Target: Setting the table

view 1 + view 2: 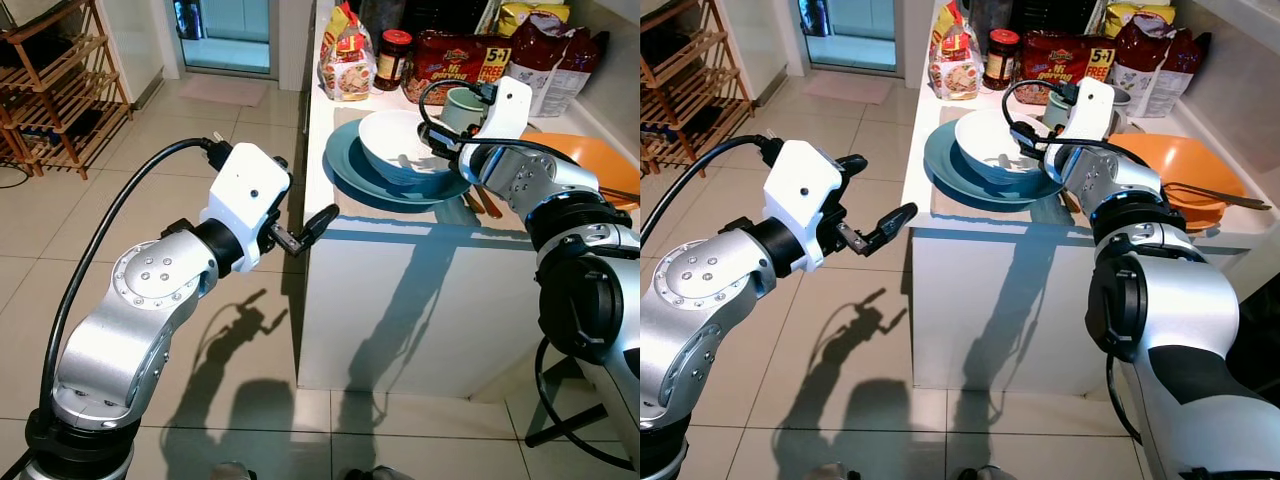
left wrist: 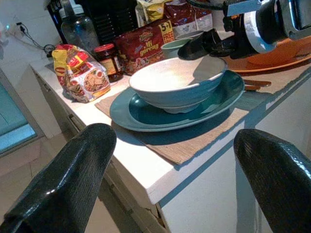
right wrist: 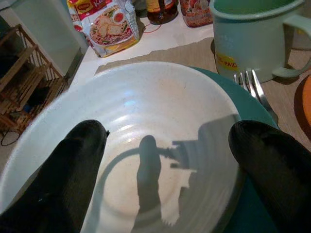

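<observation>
White counter [image 1: 400,290] stands at the edge of a tiled kitchen floor [image 1: 200,130], with a wooden rack [image 1: 50,85] further away at the robot's left. On a woven placemat [image 2: 194,141] lies a teal plate [image 1: 350,170], and the white bowl [image 1: 395,140] sits in it. Behind are noodle packets [image 1: 347,55], a jar [image 1: 394,58], a green mug [image 3: 248,34] and an orange plate [image 1: 1185,165]. A fork [image 3: 252,85] lies beside the teal plate.

The right gripper [image 3: 165,165] hovers over the bowl, fingers wide apart and holding nothing. The left gripper [image 1: 305,232] waits near the counter edge, also spread open and empty.

The bowl looks ceramic: stiff, rather heavy, smooth and breakable. I think the rim is the best place to pinch it.
</observation>
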